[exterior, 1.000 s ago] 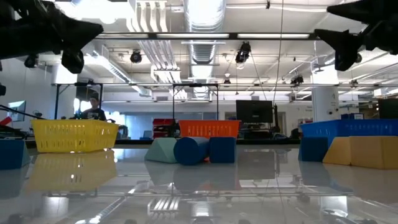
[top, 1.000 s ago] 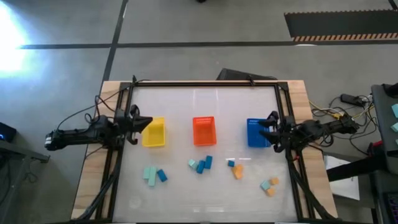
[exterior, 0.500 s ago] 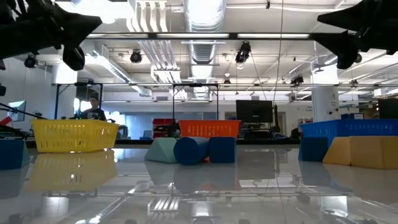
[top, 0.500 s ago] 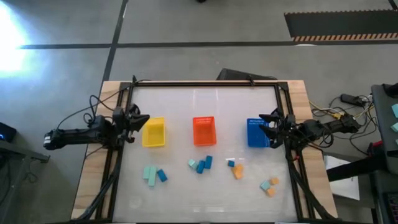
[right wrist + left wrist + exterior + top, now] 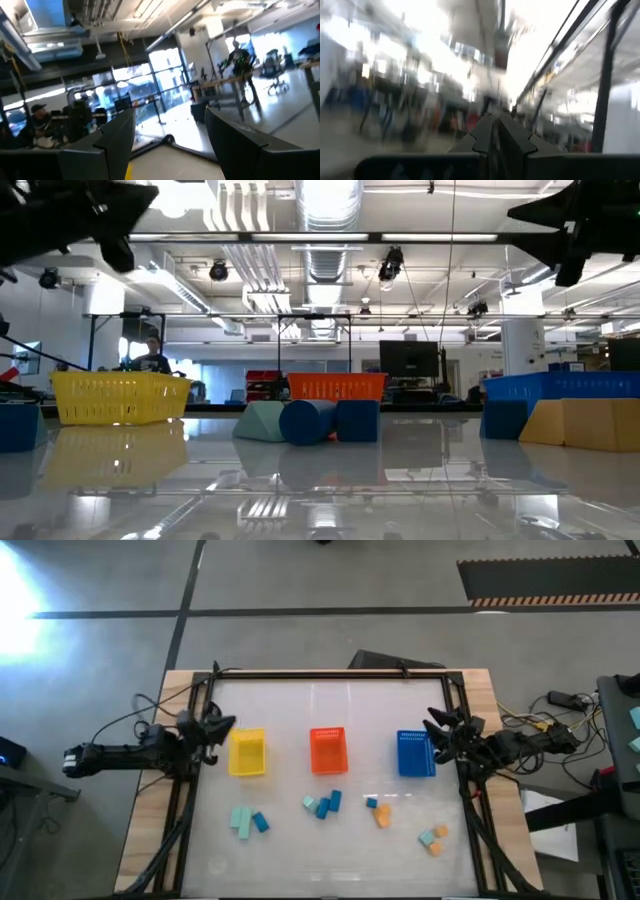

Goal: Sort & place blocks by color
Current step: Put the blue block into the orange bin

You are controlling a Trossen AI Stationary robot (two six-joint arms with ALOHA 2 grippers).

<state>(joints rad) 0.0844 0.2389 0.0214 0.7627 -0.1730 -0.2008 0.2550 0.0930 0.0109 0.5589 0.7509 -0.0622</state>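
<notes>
Several small blocks lie flat on the near half of the table. A teal bar (image 5: pixel 240 821) and a blue block (image 5: pixel 261 823) are near left. A teal and blue cluster (image 5: pixel 323 805) is at the middle. A blue (image 5: pixel 371 802) and an orange block (image 5: pixel 382 816) sit right of it. Teal and orange blocks (image 5: pixel 434 838) are near right. My left gripper (image 5: pixel 222 726) hovers shut, left of the yellow basket (image 5: pixel 247 753); its fingers meet in the left wrist view (image 5: pixel 495 135). My right gripper (image 5: pixel 434 722) hovers open by the blue basket's (image 5: pixel 413 754) far right corner, empty (image 5: pixel 170 130).
The orange basket (image 5: pixel 328 750) stands between the yellow and blue ones in a row across the table's middle. A dark frame (image 5: pixel 330 673) runs round the table edge. The far half of the table (image 5: pixel 330 705) holds nothing. People show in the room beyond.
Both arms have drawn back from the baskets and risen. My left gripper has moved toward the table's left edge, away from the yellow basket. My right gripper has moved toward the right and far edges, off the blue basket's side. No block has moved.
</notes>
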